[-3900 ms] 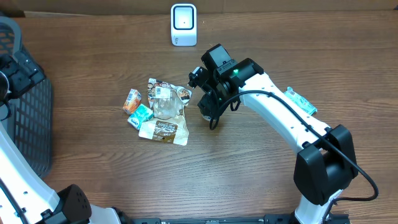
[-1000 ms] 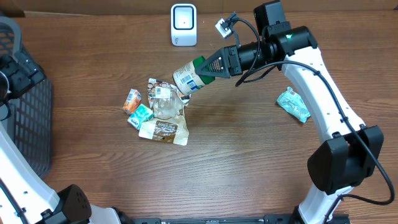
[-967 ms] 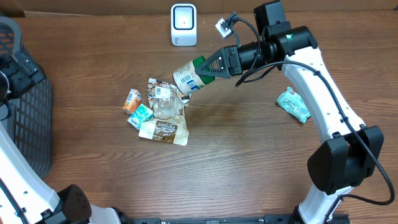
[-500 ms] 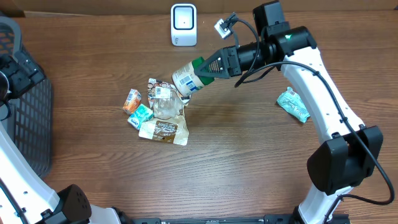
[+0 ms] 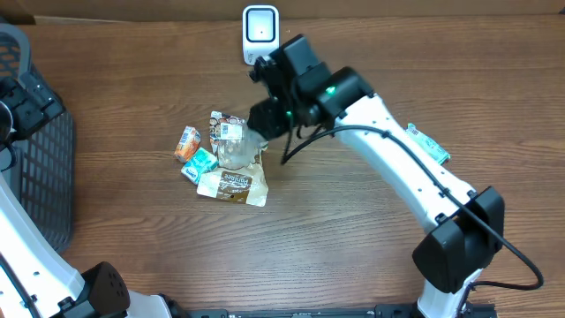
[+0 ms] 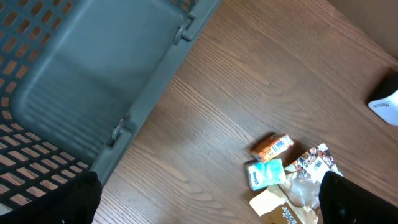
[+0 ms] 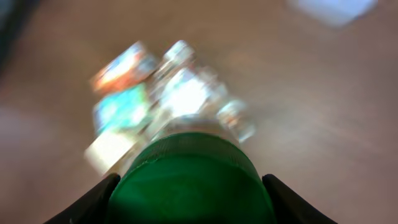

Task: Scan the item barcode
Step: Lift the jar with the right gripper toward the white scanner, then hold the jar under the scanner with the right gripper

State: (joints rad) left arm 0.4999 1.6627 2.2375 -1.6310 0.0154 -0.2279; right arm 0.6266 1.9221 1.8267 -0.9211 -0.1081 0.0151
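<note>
At the bottom centre of the right wrist view, the green-capped bottle (image 7: 189,155) is clamped between the jaws of the right gripper (image 7: 188,183), over the packet pile (image 5: 225,163). The picture is blurred and no label is legible. In the overhead view the white scanner (image 5: 260,34) stands at upper centre. The left gripper (image 6: 209,186) is spread wide and holds nothing, near the basket (image 6: 93,74).

Open tabletop (image 5: 124,177) between packet pile (image 5: 231,163) and basket (image 5: 44,168); scanner (image 5: 260,35) behind pile

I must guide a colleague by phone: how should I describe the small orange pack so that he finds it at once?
From the dark mesh basket at the table's left edge, look toward the pile of packets near the middle. The small orange pack lies on the pile's basket side, beside a turquoise packet. It is the only orange item there.
</note>
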